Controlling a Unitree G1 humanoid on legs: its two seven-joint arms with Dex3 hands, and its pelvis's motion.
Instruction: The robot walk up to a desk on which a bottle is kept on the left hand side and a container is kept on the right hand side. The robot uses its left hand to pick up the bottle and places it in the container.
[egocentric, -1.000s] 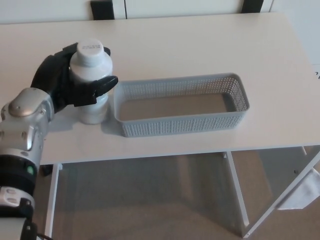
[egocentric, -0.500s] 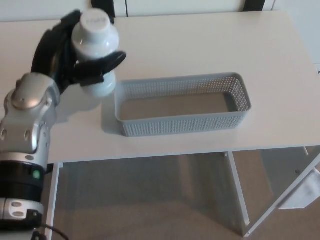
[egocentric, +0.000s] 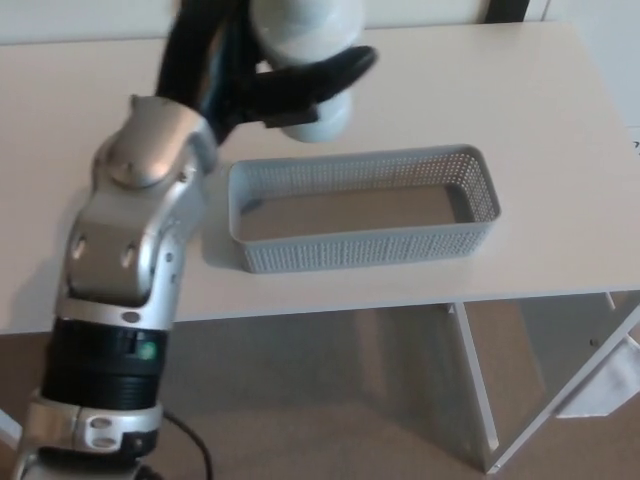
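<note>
Fingers (egocentric: 310, 80) of the left hand (egocentric: 250, 75) are clamped on the bottle (egocentric: 305, 40), held at top centre, above the container's (egocentric: 365, 210) upper left; its long axis runs sideways across the surface (egocentric: 500, 90).

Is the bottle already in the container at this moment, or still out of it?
Out. The left hand holds the bottle in the air near the container's left end, whose inside looks empty.

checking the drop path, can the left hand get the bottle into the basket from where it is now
Probably yes: the left hand holds the bottle raised near the basket's left end, and the basket is open-topped and empty.
</note>
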